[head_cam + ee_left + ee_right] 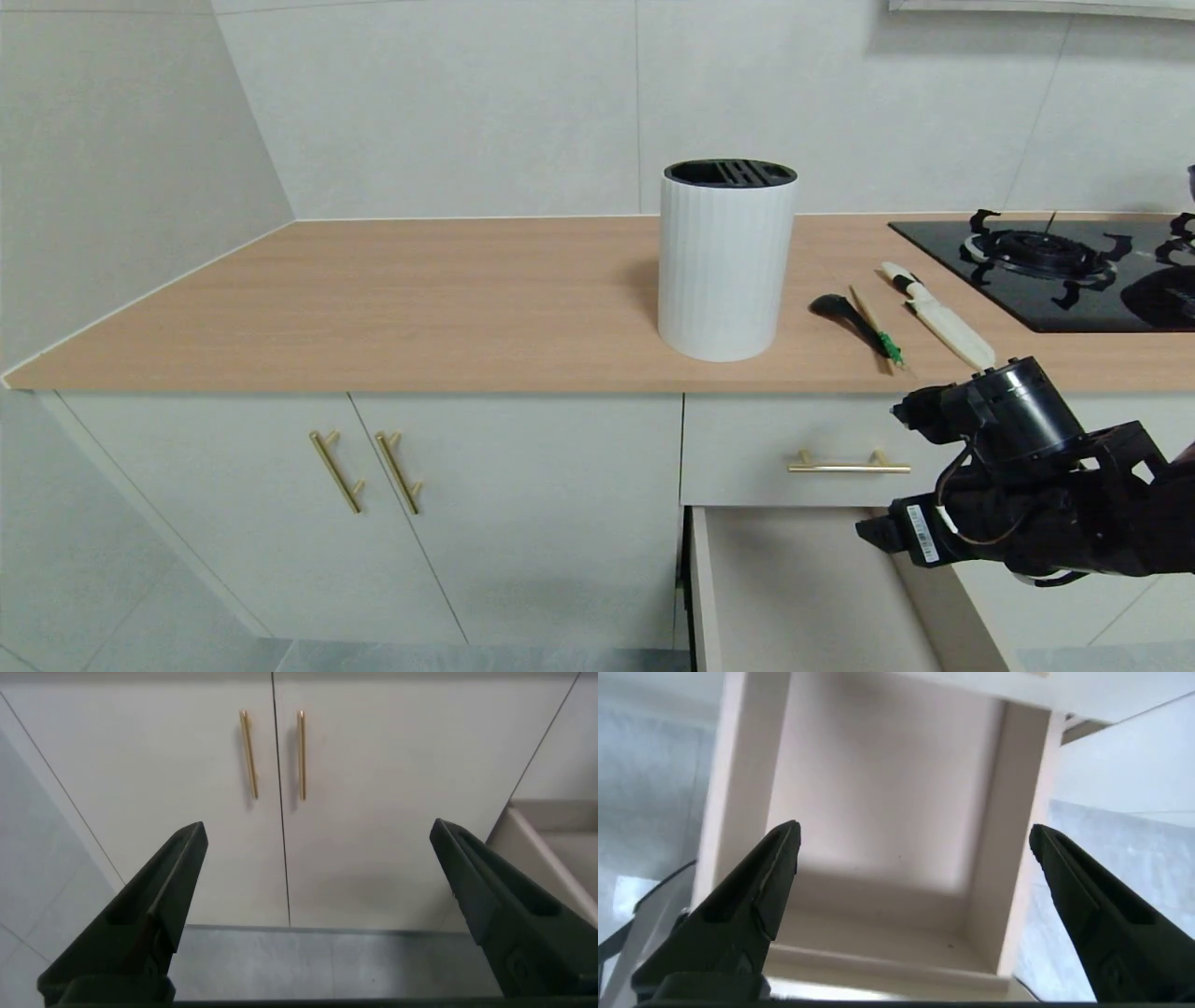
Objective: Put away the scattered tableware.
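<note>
Scanning leftmost: left gripper [316,845], jaws spread and empty, faces cabinet doors [374,812] below-left of the white holder [726,266]. Just right of the holder lie a black spoon [829,305], wooden stick [864,308] and white knife [943,322]. Right gripper [913,849], jaws spread, hangs over the open drawer [794,597] below-right of it. Next, probably: rise above the counter [420,308], pinch one handle mid-length. No readable print.

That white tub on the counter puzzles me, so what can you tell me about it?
The white holder is a tall cylinder standing upright on the wooden countertop, near its front edge. Its wall has fine vertical ribs and looks like matte plastic or ceramic. The top is a black insert cut with parallel slots, and nothing sticks out of it. It touches only the counter; a black spoon lies apart on its right.
</note>
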Motion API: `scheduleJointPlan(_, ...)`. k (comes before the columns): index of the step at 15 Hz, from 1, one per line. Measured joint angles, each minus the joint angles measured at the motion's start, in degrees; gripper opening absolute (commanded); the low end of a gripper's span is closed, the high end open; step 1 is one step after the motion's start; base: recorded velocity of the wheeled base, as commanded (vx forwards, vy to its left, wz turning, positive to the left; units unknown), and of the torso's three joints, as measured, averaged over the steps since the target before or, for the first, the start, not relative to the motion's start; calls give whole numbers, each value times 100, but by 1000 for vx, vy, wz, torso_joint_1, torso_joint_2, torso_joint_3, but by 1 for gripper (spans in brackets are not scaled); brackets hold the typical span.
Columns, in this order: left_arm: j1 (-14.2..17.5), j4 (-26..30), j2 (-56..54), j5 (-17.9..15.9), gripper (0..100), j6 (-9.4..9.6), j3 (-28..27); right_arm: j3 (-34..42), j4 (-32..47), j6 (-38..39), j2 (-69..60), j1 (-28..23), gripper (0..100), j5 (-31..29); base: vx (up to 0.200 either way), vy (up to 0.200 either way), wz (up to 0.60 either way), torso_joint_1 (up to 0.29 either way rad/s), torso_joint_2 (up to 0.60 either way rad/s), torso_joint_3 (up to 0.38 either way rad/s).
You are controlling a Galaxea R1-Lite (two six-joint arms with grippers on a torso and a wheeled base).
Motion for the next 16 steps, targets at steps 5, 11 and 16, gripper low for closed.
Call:
scheduleJointPlan(5,0,0,0,-1,100,0,0,-41,2,-77,-105,-2,100,-60,0,0,0,57,-130,-71)
scheduleJointPlan(11,0,0,0,0,100,0,0,-1541,338,-378,-494,-350,100,-38,0,0,0,0,0,0)
scheduleJointPlan(16,0,-2,0,0,100,0,0,-2603,623,622,-296,-574,100,-33,0,0,0,0,0,0)
